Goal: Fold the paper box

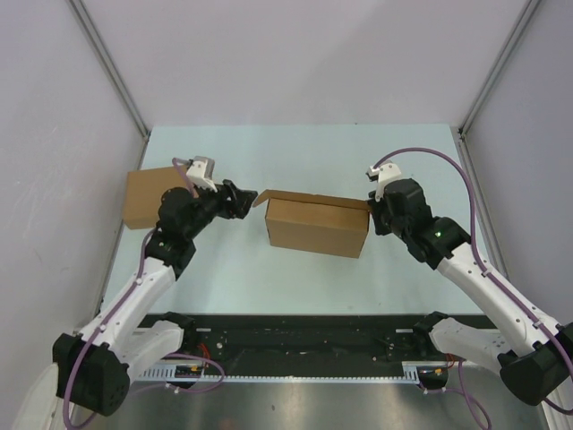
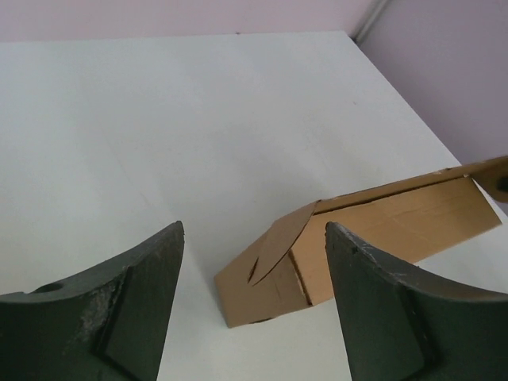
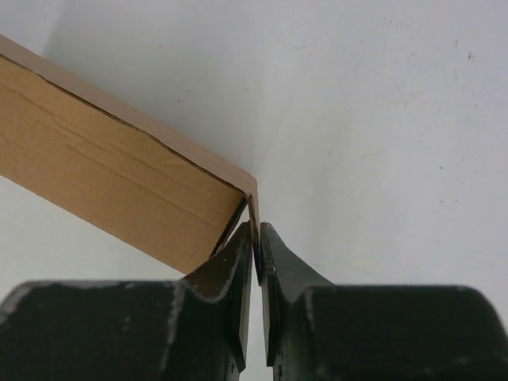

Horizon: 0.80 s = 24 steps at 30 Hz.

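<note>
Two end effectors flank the box [image 1: 318, 226], which lies near the middle of the surface [image 1: 295, 152] with one long side turned toward my bases. My right end effector [image 3: 256, 238] is pressed together on a single thin cardboard edge at the box's right end, and nothing but that one sheet sits between the pads. My left end effector [image 2: 254, 230] is spread wide and holds nothing. It hangs just off the box's left end, apart from it, where a loose flap [image 2: 279, 236] curls up and outward, untucked.

I judge the box to be very light: thin board, hollow, and fairly stiff across its flat panels but ready to hinge at every crease. On this smooth surface it would likely slide at the first push, so one end needs bracing while the other is worked, and my right pinch seems to be doing that. Squeezing across the hollow body would probably dent it or pop a seam. The better hold is on a sheet edge, as my right has it, or on the flap itself, taken near its free rim so that it swings about its crease. The curled flap looks springy and may not stay tucked unless it is pressed fully home.

Another box [image 1: 148, 197] sits behind my left arm near the surface's left edge, well apart from the work.
</note>
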Motion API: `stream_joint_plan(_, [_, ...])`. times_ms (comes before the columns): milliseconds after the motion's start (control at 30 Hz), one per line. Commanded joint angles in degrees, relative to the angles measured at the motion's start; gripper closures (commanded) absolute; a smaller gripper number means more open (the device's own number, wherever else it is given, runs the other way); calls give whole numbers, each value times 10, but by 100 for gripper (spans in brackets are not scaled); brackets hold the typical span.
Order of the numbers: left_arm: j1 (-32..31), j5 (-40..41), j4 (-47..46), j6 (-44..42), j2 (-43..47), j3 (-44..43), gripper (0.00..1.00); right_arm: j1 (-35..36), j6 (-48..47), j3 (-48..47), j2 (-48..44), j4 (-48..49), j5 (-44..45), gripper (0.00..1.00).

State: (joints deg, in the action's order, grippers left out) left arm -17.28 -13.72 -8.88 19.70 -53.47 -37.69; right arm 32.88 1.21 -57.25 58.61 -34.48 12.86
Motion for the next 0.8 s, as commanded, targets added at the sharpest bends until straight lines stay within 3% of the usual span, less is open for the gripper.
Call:
stream_joint_plan(0, [2, -137, -56, -86, -48, -65, 24, 4, -10, -27, -4, 7, 9, 87])
stream_joint_plan(100, [12, -195, -53, -99, -52, -84, 25, 4, -10, -27, -10, 6, 12, 88])
stream_joint_plan(300, [10, -211, -28, -131, -53, -79, 32, 5, -11, -27, -10, 6, 6, 89])
stream_joint_plan(400, [9, -193, -1, -141, -66, -92, 43, 6, -11, -27, -8, 7, 5, 89])
stream_joint_plan(533, [-6, -106, 75, -176, -83, -123, 58, 5, -11, -27, -9, 6, 9, 89])
stream_joint_plan(667, [-24, -82, 110, -196, -107, -140, 60, 6, -10, -27, -6, 6, 11, 90])
stream_joint_plan(767, [-28, -82, 114, -195, -110, -139, 55, 5, -10, -27, -7, 6, 12, 89])
